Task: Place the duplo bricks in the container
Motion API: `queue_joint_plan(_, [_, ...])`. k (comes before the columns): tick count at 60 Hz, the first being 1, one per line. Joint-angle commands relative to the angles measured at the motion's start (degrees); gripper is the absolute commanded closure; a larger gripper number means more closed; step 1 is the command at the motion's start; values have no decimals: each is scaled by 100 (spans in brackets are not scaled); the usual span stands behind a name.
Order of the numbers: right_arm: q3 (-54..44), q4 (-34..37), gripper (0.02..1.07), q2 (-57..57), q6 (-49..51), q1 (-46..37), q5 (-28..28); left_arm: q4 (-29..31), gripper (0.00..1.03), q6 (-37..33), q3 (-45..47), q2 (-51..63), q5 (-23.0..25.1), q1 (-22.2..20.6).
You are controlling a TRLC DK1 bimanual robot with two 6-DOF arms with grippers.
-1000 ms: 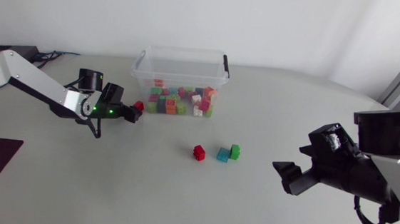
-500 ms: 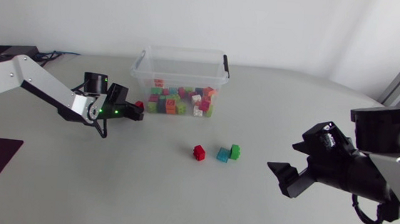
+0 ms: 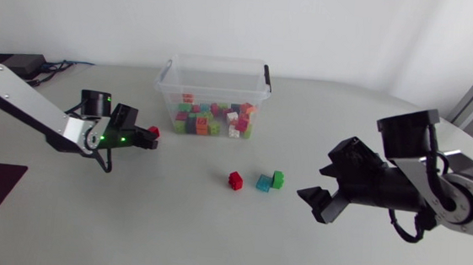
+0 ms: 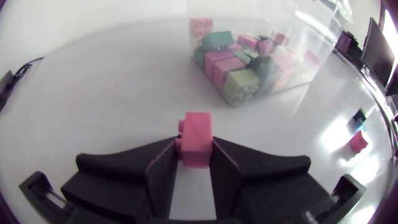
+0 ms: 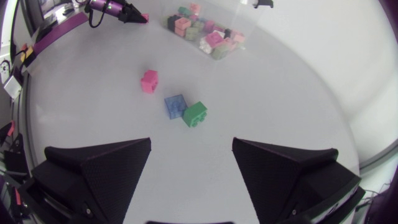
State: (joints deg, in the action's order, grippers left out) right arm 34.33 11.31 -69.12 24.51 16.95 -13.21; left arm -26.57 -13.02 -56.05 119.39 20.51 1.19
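Note:
A red brick (image 3: 154, 131) (image 4: 196, 138) is pinched between the fingers of my left gripper (image 3: 146, 136) (image 4: 194, 163), left of the clear container (image 3: 166, 83) (image 4: 311, 37). The container holds several coloured bricks. Three loose bricks lie on the table in front of it: red (image 3: 235, 180) (image 5: 149, 81), blue (image 3: 264, 183) (image 5: 175, 106) and green (image 3: 278, 179) (image 5: 195, 114). My right gripper (image 3: 321, 184) (image 5: 191, 149) hangs open, to the right of them, with nothing between its fingers.
The container (image 5: 249, 18) stands at the back middle of the table, with a black handle (image 3: 267, 74) on its right end. Dark cables (image 3: 51, 65) lie at the back left.
My left gripper has shut on the red brick and drawn back leftwards from the container. My right arm has moved left, closer to the loose bricks.

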Motion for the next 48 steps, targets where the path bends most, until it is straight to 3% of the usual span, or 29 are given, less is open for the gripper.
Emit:
queue_joint_plan(1, [426, 231, 8, -515, 449, 36, -173, 73, 80, -131, 402, -751, 128, 74])
queue_joint_plan(13, [1146, 732, 8, -1385, 1108, 116, -375, 706, 80, -245, 885, -2210, 243, 101])
queue_joint_plan(25, [1753, 1242, 8, -2000, 1917, 107, -393, 1602, 80, -184, 569, -3106, 322, -93])
queue_joint_plan(48, [2834, 1576, 8, -3424, 2726, 19, -481, 2393, 80, 18, -828, -2860, 322, -603])
